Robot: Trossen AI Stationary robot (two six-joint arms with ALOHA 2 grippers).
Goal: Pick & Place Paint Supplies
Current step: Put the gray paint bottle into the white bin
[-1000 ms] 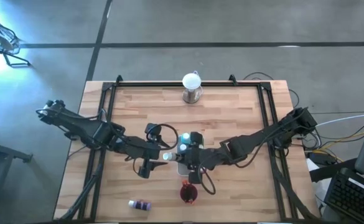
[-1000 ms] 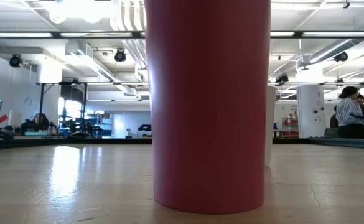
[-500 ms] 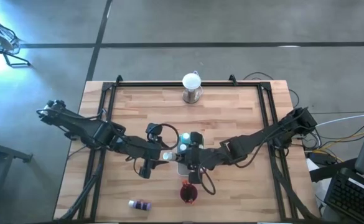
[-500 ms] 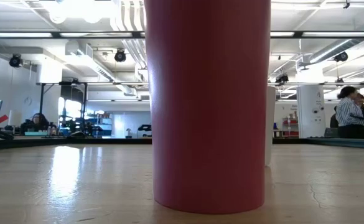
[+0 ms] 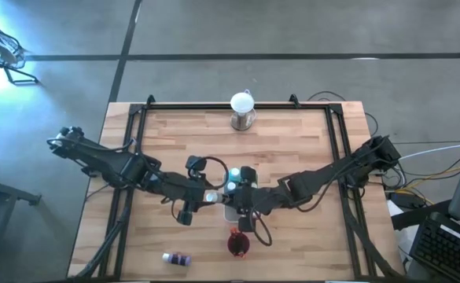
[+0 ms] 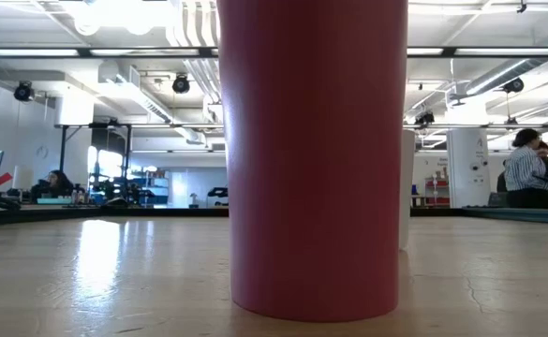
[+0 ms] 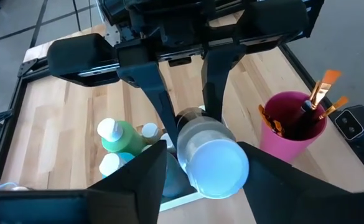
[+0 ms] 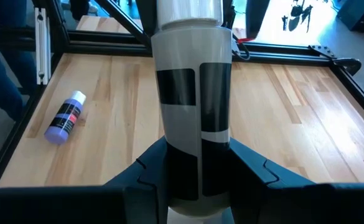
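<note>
A pale grey paint bottle [image 8: 193,93] with a black label and a white cap [image 7: 214,167] hangs in the air between my two arms, above the white tray [image 7: 180,200]. My right gripper [image 8: 197,171] is shut on it. My left gripper [image 7: 203,177] is open; its fingers stand on either side of the cap end, close to it, and I cannot tell whether they touch. In the tray stand a green bottle [image 7: 118,134] and a teal one [image 7: 111,165]. A purple bottle [image 5: 176,258] lies on its side on the table near the front edge. My right gripper pinches the bottle's bottom end [image 8: 194,186] between its two fingers [image 7: 214,81]. The bottle sticks out forward along the fingers, its cap end pointing away at my left gripper. It is lifted clear, over the tray, tilted cap end up.
A dark red cup [image 5: 237,244] with brushes [image 7: 323,87] stands just in front of the tray and fills the low view [image 6: 316,159]. A white globe on a metal base [image 5: 243,110] stands at the table's far edge. Black rails [image 5: 135,134] run along both sides.
</note>
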